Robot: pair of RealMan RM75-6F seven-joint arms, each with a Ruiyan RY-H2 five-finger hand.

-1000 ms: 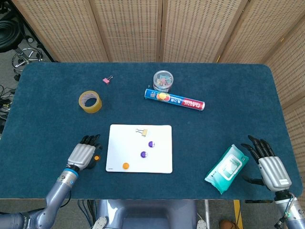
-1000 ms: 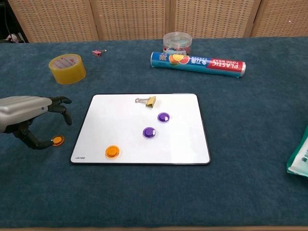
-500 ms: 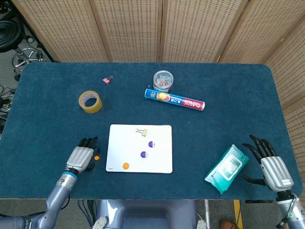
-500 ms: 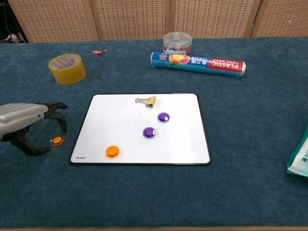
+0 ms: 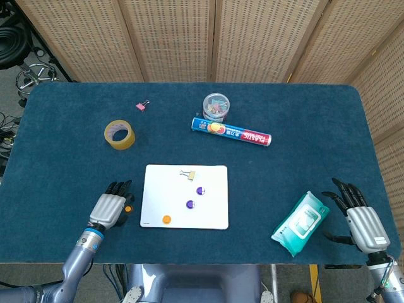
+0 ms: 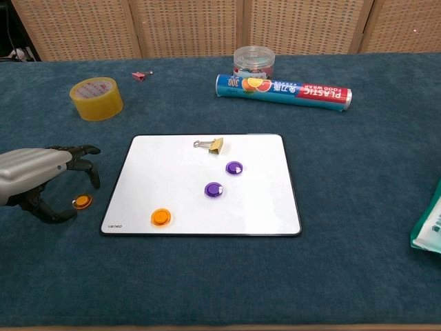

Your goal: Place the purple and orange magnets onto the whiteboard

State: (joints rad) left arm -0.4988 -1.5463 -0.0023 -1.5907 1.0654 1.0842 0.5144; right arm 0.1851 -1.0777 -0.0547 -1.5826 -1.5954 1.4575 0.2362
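Note:
The whiteboard [image 5: 214, 173] [image 6: 172, 165] lies flat in the middle of the blue table. On it sit two purple magnets [image 5: 201, 190] [image 6: 234, 167], [image 5: 190, 204] [image 6: 213, 189], and one orange magnet [image 5: 166, 219] [image 6: 160, 217]. A second orange magnet [image 5: 128, 208] [image 6: 83, 201] lies on the cloth just left of the board. My left hand [image 5: 108, 206] [image 6: 38, 179] is low beside it, fingers apart and curved, holding nothing. My right hand [image 5: 360, 218] is open near the table's front right corner, beside the wipes.
A gold binder clip [image 5: 188, 173] [image 6: 214, 144] rests on the board's far edge. A yellow tape roll [image 5: 119, 134] [image 6: 96, 98], pink clip [image 5: 142, 105], clip jar [image 5: 216, 106], plastic-wrap box [image 5: 231, 131] [image 6: 282, 89] stand further back. A wipes pack [image 5: 301, 222] lies at the front right.
My left hand barely moved, and the orange magnet beside it stayed on the cloth. The right hand stayed put.

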